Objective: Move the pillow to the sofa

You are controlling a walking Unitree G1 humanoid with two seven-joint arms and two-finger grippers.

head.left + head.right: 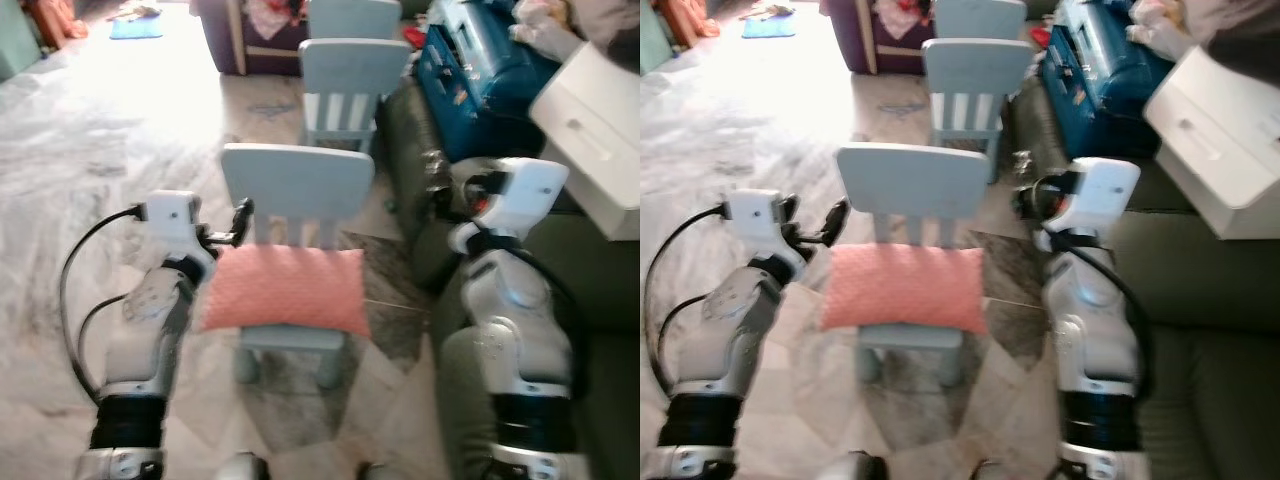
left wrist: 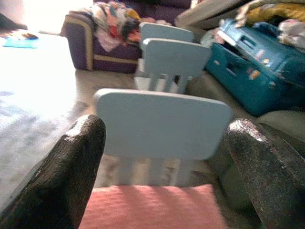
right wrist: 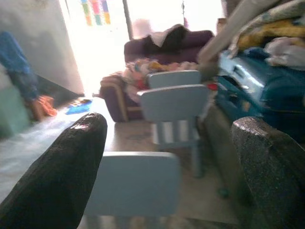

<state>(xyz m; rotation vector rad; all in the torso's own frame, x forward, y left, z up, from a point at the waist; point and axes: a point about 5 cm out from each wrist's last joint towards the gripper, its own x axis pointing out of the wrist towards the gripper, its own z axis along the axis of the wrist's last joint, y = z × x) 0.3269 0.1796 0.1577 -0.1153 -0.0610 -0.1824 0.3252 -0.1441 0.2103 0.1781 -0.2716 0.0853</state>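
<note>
Left wrist view shows my fingers (image 2: 57, 176) spread well above the pillow (image 2: 152, 207), ungrasped on its chair (image 2: 162, 124), sofa (image 1: 600, 330) trip undone.

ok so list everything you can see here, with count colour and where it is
pillow: one, salmon pink, lying on the seat of the nearest chair
chairs: three, pale blue, small, in a row running away from the robot
suitcase: one, teal blue, on the dark sofa at the right
sofa: one, dark grey-green, along the robot's right side
drawer unit: one, white, on the sofa past the right arm
armchair: one, purple with tan trim, far end of the room, piled with clothes
mat: one, blue, on the floor far left
left gripper: black fingers, open, in the air well above the pillow, toward its left side
right gripper: black fingers, open, to the right of the chair's backrest
</note>
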